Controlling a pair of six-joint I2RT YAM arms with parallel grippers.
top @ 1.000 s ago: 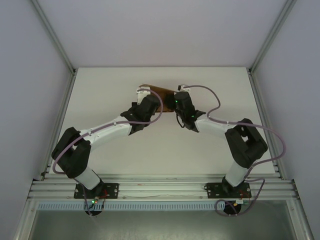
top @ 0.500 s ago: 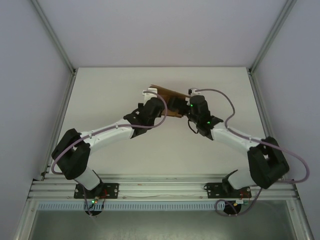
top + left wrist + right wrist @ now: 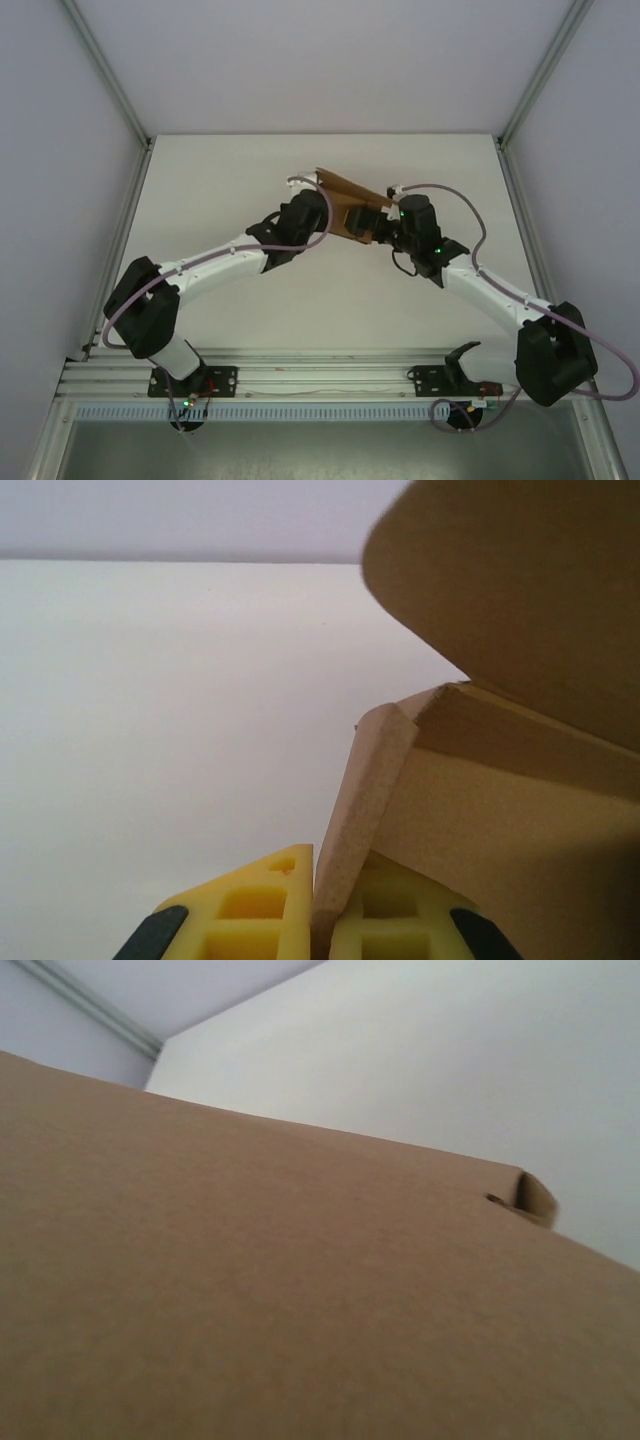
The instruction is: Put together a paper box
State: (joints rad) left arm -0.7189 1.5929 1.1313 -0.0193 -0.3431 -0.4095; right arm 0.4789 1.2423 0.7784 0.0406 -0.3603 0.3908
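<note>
Starting on the left: two arms are stretching out over one white table (image 3: 210, 190), and one paper box (image 3: 350, 192) is sitting between them, past the table's middle toward twelve o'clock. The left gripper (image 3: 320, 200) is coming in on the box's nine o'clock side. From the left wrist view, its two yellow fingers (image 3: 250, 915) are clenched tight on a single flap (image 3: 365, 800) of brown cardboard, the flap's edge standing upright and squeezed between them. Up at one o'clock in that view, one lid panel (image 3: 520, 590) with a rounded corner is leaning over the box wall.

Moving right, the right gripper (image 3: 368, 225) is sitting at the box's four o'clock corner, touching the cardboard or just beside it. Whether its jaws are released or gripping, I cannot tell. From the right wrist view, a broad brown face of the box is lying close against the lens, and one small tab (image 3: 535, 1200) is poking out at three o'clock, white table beyond it.
</note>
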